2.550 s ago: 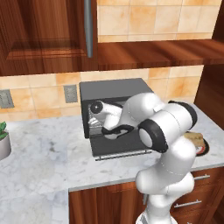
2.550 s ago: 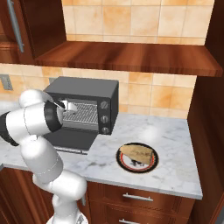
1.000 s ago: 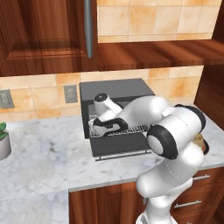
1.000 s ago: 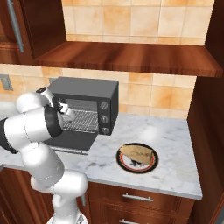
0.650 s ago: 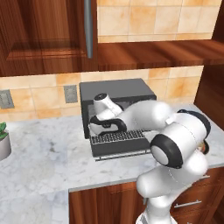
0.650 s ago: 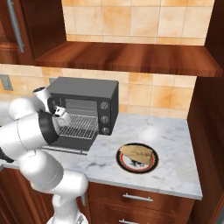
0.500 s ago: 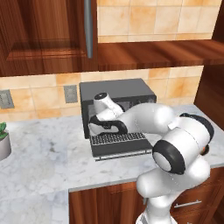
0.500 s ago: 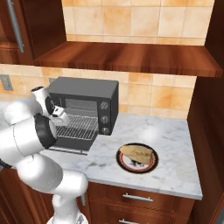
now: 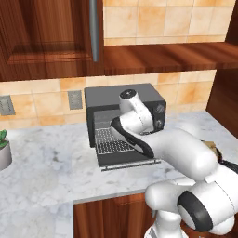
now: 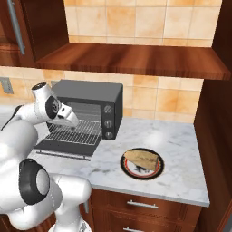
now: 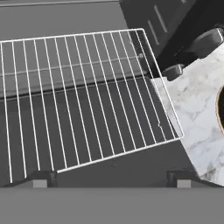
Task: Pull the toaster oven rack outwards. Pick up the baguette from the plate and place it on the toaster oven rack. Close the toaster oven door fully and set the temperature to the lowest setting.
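Note:
The dark grey toaster oven (image 10: 90, 97) stands on the marble counter with its door (image 10: 61, 148) dropped open. The silver wire rack (image 10: 76, 131) is slid out over the door, and in the hand view the rack (image 11: 83, 96) lies just beyond my fingertips (image 11: 41, 179). My gripper (image 10: 72, 121) hovers above the rack's front, open, with nothing between its fingers. The pale tan baguette (image 10: 141, 157) lies on the red-rimmed plate (image 10: 141, 176), to the right of the oven. From the left base view my arm covers the rack's (image 9: 111, 142) right part.
Three round knobs (image 10: 108, 121) run down the oven's right front. A wooden shelf (image 10: 136, 61) hangs low over the oven. A potted plant (image 9: 3, 151) stands at the far left of the counter (image 9: 46, 167). Bare marble (image 10: 181, 145) lies behind the plate.
The rack has come out of the oven over the open door. My gripper has opened, let go of the rack and lifted a little above it.

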Controlling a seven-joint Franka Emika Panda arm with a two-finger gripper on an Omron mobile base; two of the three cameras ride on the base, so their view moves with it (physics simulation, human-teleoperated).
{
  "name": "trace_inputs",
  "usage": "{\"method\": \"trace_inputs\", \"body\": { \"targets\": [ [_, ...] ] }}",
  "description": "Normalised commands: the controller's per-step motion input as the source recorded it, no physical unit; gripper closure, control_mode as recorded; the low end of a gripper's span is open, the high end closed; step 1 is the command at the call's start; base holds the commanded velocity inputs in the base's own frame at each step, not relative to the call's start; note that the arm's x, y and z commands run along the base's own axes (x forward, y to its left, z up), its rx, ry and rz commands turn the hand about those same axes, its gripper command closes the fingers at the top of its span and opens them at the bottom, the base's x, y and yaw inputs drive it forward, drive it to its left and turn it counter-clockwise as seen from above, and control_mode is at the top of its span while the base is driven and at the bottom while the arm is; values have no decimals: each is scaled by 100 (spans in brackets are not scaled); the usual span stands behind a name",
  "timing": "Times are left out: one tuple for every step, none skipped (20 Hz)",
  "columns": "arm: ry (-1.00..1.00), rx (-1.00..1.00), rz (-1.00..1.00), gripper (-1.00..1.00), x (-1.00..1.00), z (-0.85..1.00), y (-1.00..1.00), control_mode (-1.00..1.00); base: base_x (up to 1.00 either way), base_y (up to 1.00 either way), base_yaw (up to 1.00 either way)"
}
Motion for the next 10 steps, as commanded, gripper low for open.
{"method": "trace_inputs", "body": {
  "targets": [
    [3, 18, -25, -100, -15, 0, -100, -100, 0, 0, 0],
    [4, 18, -27, -100, -10, 0, -100, -100, 0, 0, 0],
    [5, 19, -30, -100, -9, 0, -100, -100, 0, 0, 0],
    [6, 17, -32, -100, -3, 0, -100, -100, 0, 0, 0],
    [6, 14, -34, -100, 0, 0, -100, -100, 0, 0, 0],
    [6, 13, -32, -100, 0, 0, -100, -100, 0, 0, 0],
    [4, 9, -28, -100, 0, 0, -100, -100, 0, 0, 0],
    [4, 7, -24, -100, 0, 0, -100, -100, 0, 0, 0],
    [5, 6, -21, -100, 0, 0, -96, -100, 0, 0, 0],
    [4, 3, -19, -100, 0, 0, -94, -100, 0, 0, 0]
  ]
}}
